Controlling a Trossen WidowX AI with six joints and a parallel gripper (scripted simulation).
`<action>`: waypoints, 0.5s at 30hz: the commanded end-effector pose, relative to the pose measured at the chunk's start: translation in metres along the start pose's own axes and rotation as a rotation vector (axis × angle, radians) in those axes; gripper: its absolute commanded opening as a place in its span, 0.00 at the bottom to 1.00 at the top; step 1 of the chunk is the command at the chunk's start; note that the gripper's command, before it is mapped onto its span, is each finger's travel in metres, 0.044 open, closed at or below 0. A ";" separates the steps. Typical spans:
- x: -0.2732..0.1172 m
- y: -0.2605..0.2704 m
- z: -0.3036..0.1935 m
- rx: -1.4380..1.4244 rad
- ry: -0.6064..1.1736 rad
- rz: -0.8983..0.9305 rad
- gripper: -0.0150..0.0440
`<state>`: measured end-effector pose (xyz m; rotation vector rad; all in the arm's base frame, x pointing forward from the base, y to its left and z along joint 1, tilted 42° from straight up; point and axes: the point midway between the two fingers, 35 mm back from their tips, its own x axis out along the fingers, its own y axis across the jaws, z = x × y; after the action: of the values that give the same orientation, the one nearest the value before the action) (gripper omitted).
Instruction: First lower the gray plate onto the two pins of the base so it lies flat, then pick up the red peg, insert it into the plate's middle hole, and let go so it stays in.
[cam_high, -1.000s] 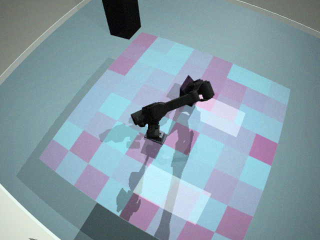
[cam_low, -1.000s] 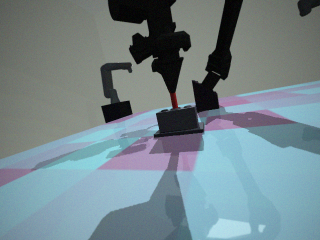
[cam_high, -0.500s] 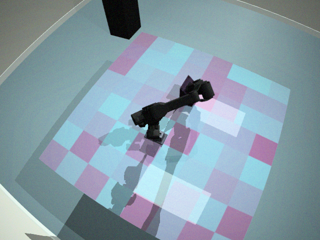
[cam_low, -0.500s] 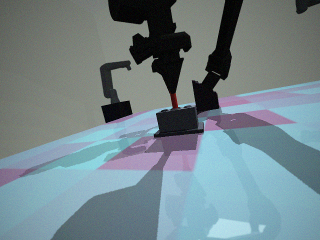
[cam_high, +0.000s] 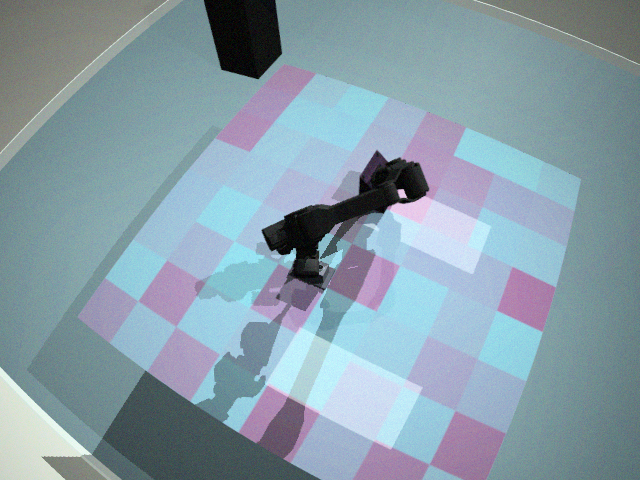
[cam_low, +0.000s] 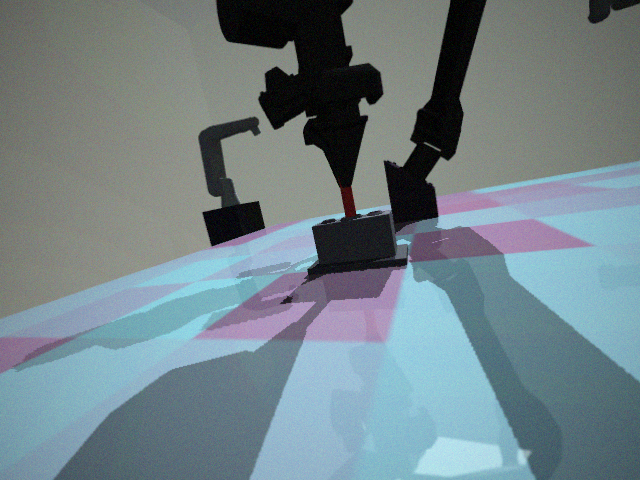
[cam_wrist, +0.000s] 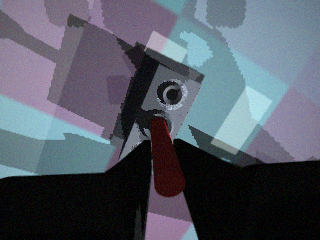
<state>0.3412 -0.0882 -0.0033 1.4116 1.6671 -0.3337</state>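
Note:
The gray plate (cam_low: 354, 240) (cam_wrist: 185, 112) is a thick block with a row of round holes on top. It lies flat over the dark base (cam_low: 361, 262) (cam_wrist: 192, 72), whose rim shows around its foot. The red peg (cam_low: 348, 202) (cam_wrist: 167, 170) stands nearly upright, slightly tilted in the exterior view, with its lower end at the middle hole. How deep it sits is hidden. My gripper (cam_low: 346, 186) (cam_wrist: 161, 145) is shut on the red peg's upper part, just above the plate. In the top view the peg is not discernible.
The arm's own foot (cam_high: 374, 169) (cam_low: 413, 198) stands close by the plate, to its right in the exterior view. A black block (cam_high: 245, 38) (cam_low: 234, 222) stands farther off, beyond the checkered mat (cam_high: 439, 356). Arm shadows cross the mat.

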 end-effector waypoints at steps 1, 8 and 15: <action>0.000 0.000 0.000 0.000 0.000 0.000 0.51; 0.000 0.000 0.000 0.000 0.000 0.000 0.51; -0.003 0.000 0.000 0.007 0.004 0.001 0.51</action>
<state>0.3410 -0.0886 -0.0027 1.4145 1.6681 -0.3352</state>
